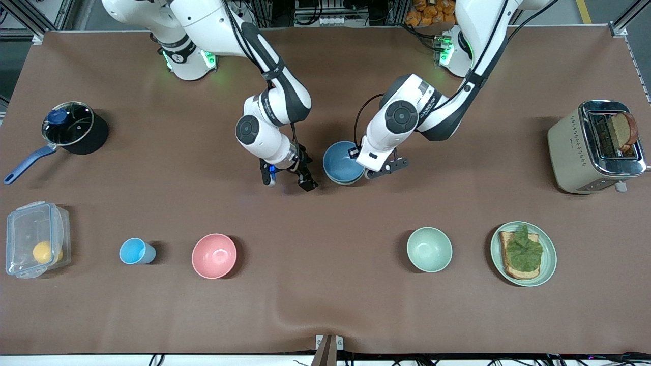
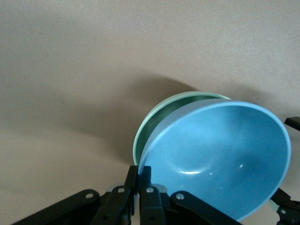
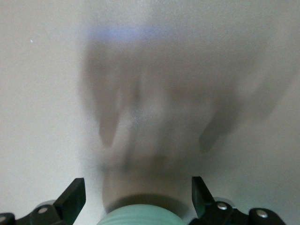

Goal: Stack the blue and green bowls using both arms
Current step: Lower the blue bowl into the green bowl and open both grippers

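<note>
The blue bowl (image 1: 342, 161) is in the middle of the table, between the two arms' hands. In the left wrist view the blue bowl (image 2: 220, 159) is tilted and sits partly inside the green bowl (image 2: 158, 123), which stands on the table under it. My left gripper (image 1: 363, 170) (image 2: 139, 172) is shut on the blue bowl's rim. My right gripper (image 1: 286, 180) (image 3: 137, 183) hangs open just over bare table beside the bowls, toward the right arm's end, holding nothing. A pale green rounded edge (image 3: 140, 218) shows low between its fingers; I cannot tell what it is.
Nearer the front camera stand another pale green bowl (image 1: 430, 249), a pink bowl (image 1: 214, 255), a light-blue cup (image 1: 135, 251), a green plate (image 1: 548, 260) with toast and a clear box (image 1: 35, 244). A pot (image 1: 74, 127) and a toaster (image 1: 595, 147) stand at the table's ends.
</note>
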`<action>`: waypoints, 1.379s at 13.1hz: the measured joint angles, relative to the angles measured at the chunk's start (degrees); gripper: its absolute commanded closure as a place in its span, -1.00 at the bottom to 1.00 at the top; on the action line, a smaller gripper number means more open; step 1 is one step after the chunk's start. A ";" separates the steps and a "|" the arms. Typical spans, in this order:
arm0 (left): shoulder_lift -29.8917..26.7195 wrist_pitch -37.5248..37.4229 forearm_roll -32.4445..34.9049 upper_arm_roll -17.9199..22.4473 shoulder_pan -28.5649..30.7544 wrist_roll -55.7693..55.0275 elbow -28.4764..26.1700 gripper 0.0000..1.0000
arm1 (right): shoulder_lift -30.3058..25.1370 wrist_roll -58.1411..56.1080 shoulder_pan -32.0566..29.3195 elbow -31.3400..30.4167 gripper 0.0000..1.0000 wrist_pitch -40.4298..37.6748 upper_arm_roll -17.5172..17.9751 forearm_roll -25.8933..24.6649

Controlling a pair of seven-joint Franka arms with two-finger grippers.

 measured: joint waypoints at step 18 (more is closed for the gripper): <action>2.11 2.68 0.00 0.00 -0.19 -0.03 -0.41 -1.00 | 0.00 -0.03 0.13 0.10 -1.00 -0.19 -0.05 0.00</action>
